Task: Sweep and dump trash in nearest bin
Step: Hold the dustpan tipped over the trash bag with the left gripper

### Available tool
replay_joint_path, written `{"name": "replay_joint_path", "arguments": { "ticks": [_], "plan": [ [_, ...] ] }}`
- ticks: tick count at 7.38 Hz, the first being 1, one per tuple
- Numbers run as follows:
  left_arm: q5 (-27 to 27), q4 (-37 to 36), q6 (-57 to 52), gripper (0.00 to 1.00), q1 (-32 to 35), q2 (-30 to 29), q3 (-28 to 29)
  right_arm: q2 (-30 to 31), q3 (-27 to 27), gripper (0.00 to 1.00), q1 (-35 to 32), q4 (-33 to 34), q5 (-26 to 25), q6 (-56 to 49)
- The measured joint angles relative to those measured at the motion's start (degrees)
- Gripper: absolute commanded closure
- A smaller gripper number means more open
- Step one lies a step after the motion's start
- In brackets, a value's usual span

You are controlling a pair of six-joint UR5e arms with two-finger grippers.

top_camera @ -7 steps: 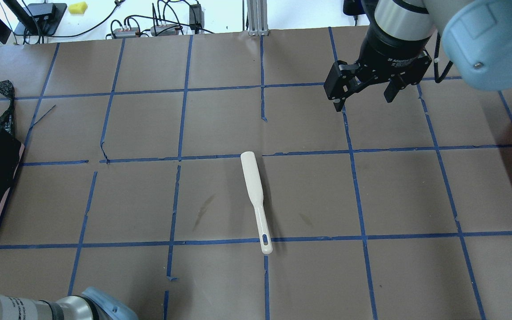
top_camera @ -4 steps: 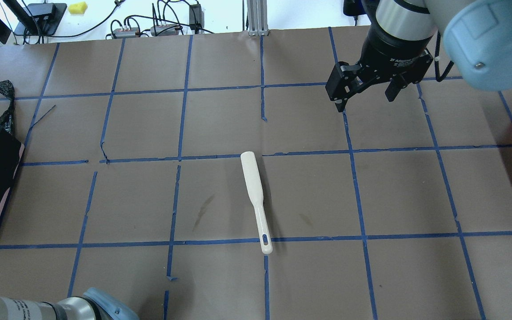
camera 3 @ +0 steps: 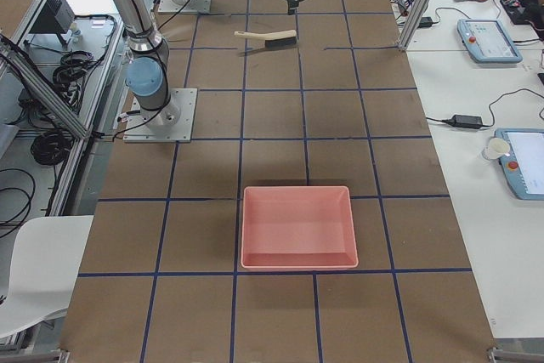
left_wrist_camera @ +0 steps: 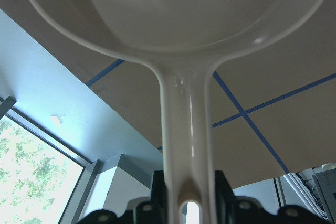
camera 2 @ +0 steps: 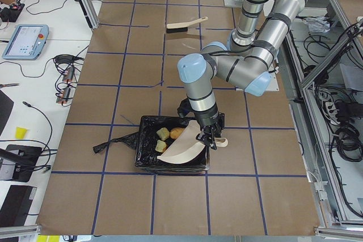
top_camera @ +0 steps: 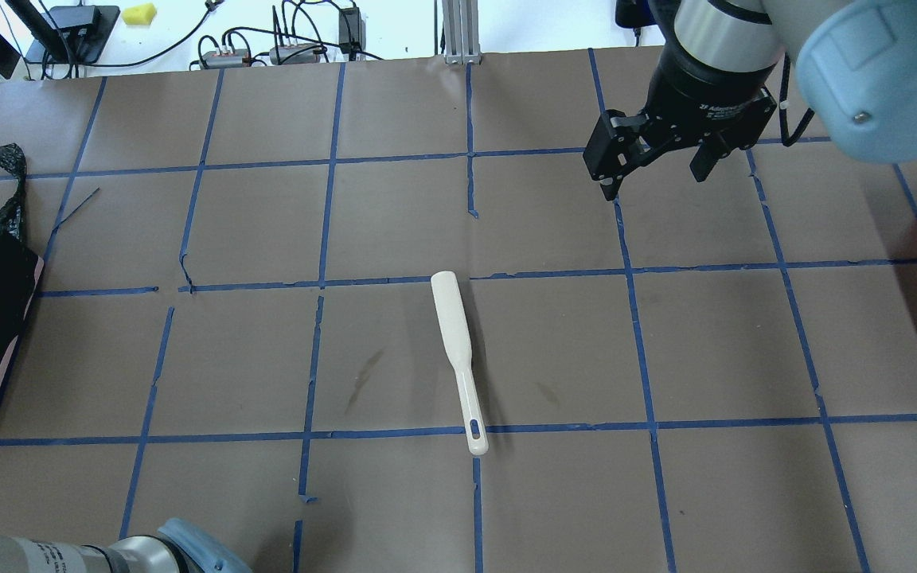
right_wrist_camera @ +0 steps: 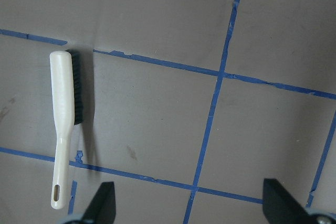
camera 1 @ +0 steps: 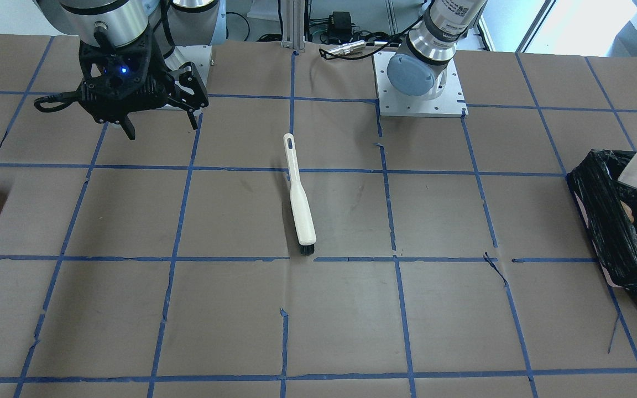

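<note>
Dustpan [camera 2: 180, 151] in left hand [camera 2: 207, 135], over bin [camera 2: 142, 151]

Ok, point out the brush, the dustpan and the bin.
brush [top_camera: 452, 322]: overhead view, back of its white head.
dustpan [camera 2: 181, 150]: left exterior view, its pale scoop.
bin [camera 2: 148, 122]: left exterior view, its black-lined rim.

place: robotics lab | teach pendant [camera 3: 482, 40] | cable bundles [camera 2: 343, 134] | tape-gridded table [top_camera: 713, 342]

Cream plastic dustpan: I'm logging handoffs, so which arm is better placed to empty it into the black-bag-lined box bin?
Left. The left gripper grips the dustpan by its handle, pan tilted over the bin; the right gripper hangs open and empty, far from the bin.
</note>
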State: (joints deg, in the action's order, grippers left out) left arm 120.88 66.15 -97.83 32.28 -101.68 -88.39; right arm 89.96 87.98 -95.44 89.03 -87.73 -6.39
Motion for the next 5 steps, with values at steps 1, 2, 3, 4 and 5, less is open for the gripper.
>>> {"name": "replay_joint_path", "arguments": {
  "ticks": [1,2,3,4,5],
  "plan": [
    [0.3,-0.2,-0.6,0.98,0.4,0.3,0.3,0.0,0.0,0.00,0.0,0.0,0.1,0.0],
    [0.2,-0.1,-1.4,0.99,0.7,0.9,1.0,0.0,0.0,0.00,0.0,0.0,0.2,0.0],
    [0.1,0.3,-2.4,0.99,0.8,2.3,1.5,0.0,0.0,0.00,0.0,0.0,0.3,0.0],
    [-0.4,0.8,-3.4,0.99,0.9,3.9,2.0,0.0,0.1,0.00,0.0,0.0,0.3,0.0],
    [-2.1,1.4,-3.7,0.99,1.0,5.5,2.1,0.0,0.1,0.00,-0.1,0.0,0.2,0.0]
  ]
}}
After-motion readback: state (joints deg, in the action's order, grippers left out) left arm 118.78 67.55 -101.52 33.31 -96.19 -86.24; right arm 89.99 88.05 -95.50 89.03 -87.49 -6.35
